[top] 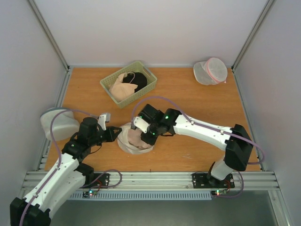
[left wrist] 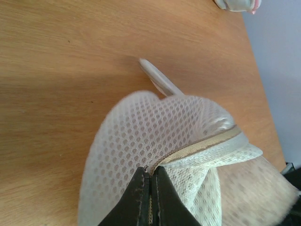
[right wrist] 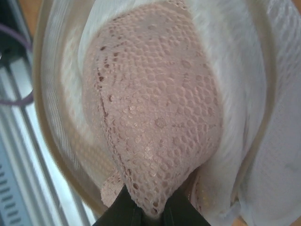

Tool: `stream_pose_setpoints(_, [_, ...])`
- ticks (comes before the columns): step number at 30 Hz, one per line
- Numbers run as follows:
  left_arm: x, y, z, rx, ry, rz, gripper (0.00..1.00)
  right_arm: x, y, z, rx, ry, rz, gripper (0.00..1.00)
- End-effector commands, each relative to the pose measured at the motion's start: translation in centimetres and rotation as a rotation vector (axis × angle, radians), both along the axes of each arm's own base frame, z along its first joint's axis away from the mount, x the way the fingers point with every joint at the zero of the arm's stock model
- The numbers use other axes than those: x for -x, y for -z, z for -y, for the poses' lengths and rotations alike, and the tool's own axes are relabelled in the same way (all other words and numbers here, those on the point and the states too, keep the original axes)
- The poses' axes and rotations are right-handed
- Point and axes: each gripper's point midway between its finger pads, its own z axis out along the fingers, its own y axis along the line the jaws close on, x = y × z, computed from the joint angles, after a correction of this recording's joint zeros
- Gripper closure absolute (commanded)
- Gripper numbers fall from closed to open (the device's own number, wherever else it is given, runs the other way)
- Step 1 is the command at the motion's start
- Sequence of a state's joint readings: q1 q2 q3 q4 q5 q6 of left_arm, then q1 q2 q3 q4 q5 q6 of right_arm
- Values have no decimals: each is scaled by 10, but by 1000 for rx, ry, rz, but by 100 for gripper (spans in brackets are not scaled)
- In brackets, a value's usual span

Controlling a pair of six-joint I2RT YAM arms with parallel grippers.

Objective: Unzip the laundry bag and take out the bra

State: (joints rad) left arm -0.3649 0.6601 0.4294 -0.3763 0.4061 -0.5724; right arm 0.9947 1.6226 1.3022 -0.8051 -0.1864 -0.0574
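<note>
Your left claw (left wrist: 150,178) is pinching its two dark fingers tight together on a fold of the round cream-white mesh laundry bag (left wrist: 141,132), right where a beige zip tape is running along the edge of the opening. The mesh is bunching up around the fingertips and bulging away from them over the wood.

Your right claw (right wrist: 150,211) is reaching down into the opened bag, with its fingers closing on the lower edge of the dusty-pink lace bra (right wrist: 155,108). The lace is pinched between the tips. The bra is lying cupped inside the bag, with white mesh lining showing around it and the bag's pale rim curving past on the left of the wrist view.

From above, the bag is being held up above the orange-brown wooden table (top: 197,103) near the front edge, between the two arms. Your left claw is coming in from its left side and your right claw from above and to the right. The pink of the bra is showing through the opening.

Further out, a greyish-white mesh bag (top: 59,123) is resting at the table's left edge, beside your left arm. A light green plastic basket (top: 149,84) is standing toward the back, holding a peach garment and a black one. A white mesh bag with a pink zip (top: 210,71) is sitting in the far right corner, well apart from both claws.
</note>
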Motion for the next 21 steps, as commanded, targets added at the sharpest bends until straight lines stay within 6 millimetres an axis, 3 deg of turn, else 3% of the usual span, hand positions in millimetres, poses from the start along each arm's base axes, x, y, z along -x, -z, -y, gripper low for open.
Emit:
stream_pose_setpoints(1, [-8,-1,-7,-12,-52,27,99,27,-16,30,22,-102,-10,99])
stream_pose_setpoints(3, [-9,1,-8,-14,-57,21,99,32,-27,32,0,-110,-8,99])
stream_pose_setpoints(6, [-9,2,-8,-17,-57,14,99,34,-63,25,-112,-130,36,99])
stream_pose_setpoints(12, [-8,0,-4,1,-30,21,99,-1,-127,23,-308,-11,191,99])
stream_pose_setpoints(16, [-7,-1,-2,10,-19,22,99,-1,-165,7,-493,-19,212,99])
stream_pose_setpoints(21, [-6,-3,1,23,-7,27,99,-18,-177,3,-539,54,253,99])
